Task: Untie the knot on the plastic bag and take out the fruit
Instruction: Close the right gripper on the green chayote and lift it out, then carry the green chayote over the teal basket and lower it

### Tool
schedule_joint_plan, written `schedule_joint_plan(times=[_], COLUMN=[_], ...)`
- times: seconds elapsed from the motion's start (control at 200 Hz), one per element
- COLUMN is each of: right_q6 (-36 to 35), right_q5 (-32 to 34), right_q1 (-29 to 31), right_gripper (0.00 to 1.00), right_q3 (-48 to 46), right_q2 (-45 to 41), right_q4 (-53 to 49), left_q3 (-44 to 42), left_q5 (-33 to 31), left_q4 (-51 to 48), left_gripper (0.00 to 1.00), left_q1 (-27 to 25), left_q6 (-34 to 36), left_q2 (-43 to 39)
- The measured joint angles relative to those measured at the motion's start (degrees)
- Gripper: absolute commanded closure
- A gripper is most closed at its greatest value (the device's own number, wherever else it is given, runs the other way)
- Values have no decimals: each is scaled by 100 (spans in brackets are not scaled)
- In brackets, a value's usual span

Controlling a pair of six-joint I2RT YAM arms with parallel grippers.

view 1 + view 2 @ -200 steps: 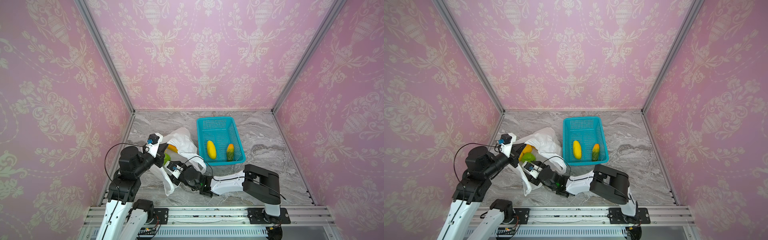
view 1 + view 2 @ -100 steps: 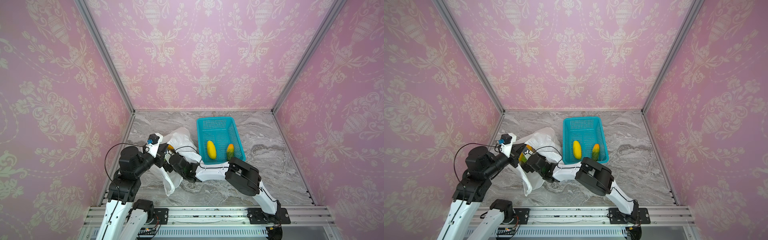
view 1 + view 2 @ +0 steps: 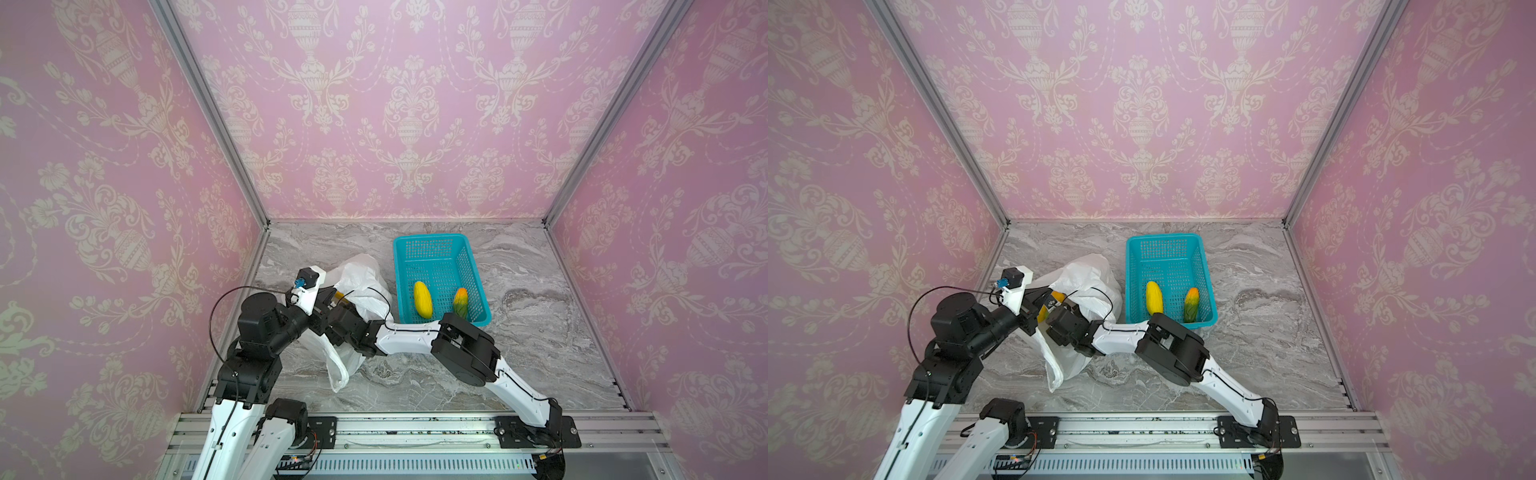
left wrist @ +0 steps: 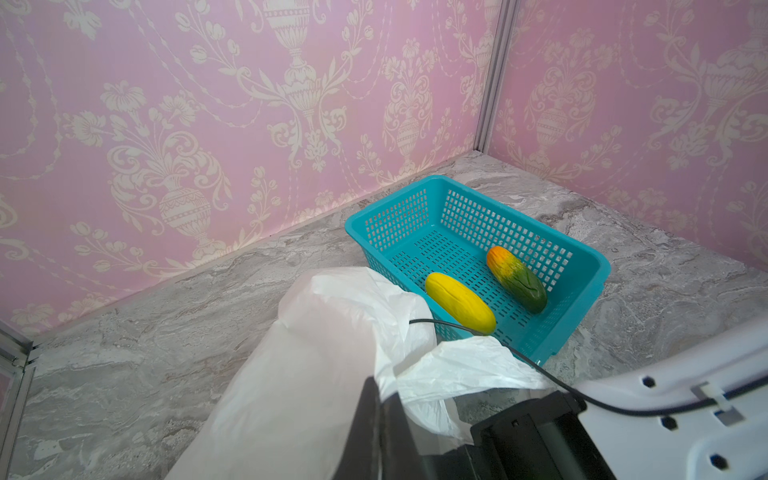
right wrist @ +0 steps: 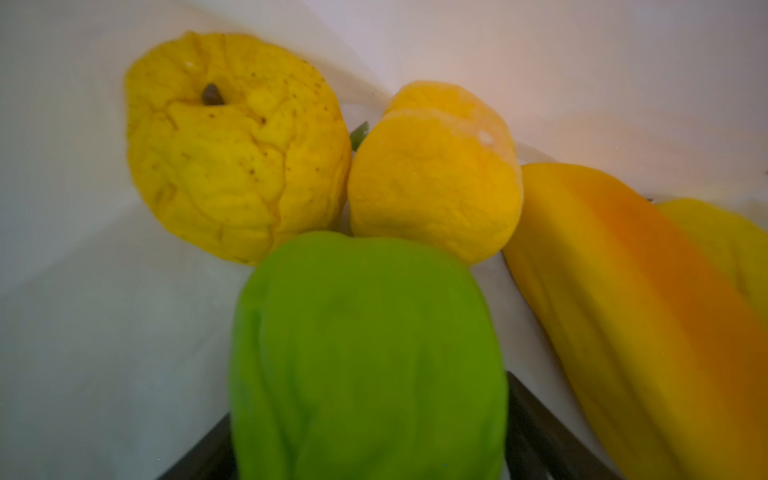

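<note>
Step in hand: fruit removal. No knot was visible anywhere, and the plastic bag (image 3: 360, 272) lay with its mouth open on the left side of the bench (image 3: 540, 332), just beside the teal basket (image 3: 428, 237), so untying looked done. One loose handle loop (image 3: 337, 374) trailed toward the front edge.

The left hand (image 4: 380, 415) was fully closed, pinching a fold of the bag's rim and holding the mouth up. The right hand (image 5: 368, 432) was pushed inside the bag, its two dark fingers (image 5: 536, 415) set wide on either side of a green fruit (image 5: 365, 345). Couldn't tell whether they pressed on it or only straddled it.

Also inside, seen in the right wrist view: a wrinkled yellow round fruit (image 5: 237, 149), a yellow-orange round one (image 5: 434, 174) touching it, and an orange-yellow oblong one (image 5: 623, 291) off to the side. Two were already out and in the basket: a yellow oblong fruit (image 3: 423, 299) and an orange-green oblong one (image 3: 460, 302), lying apart.

Next move, as a judgement: close firmly on the green fruit, draw it back through the mouth without snagging the thin plastic, then carry it to the basket. The left hand's pinch would need to keep the mouth open.
</note>
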Motion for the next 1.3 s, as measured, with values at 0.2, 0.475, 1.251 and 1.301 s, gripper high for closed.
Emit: schedule_joint_plan(times=[0.2, 0.475, 1.251, 1.301], right_q6=[-26, -337, -1720, -1681], right_q5=[-278, -590, 238, 365], right_q1=[-50, 70, 256, 26], right_gripper=[49, 58, 76, 76], right_q3=[-214, -2033, -6546, -6688], right_q2=[-155, -1729, -7656, -7884], right_q4=[57, 748, 3226, 3276], left_q3=[0, 0, 0, 0], left_q5=[0, -2, -33, -33], left_q4=[0, 0, 0, 0], left_gripper=[100, 100, 100, 100], left_q1=[0, 9, 70, 70], left_q6=[0, 2, 2, 2], left_q2=[0, 20, 151, 151])
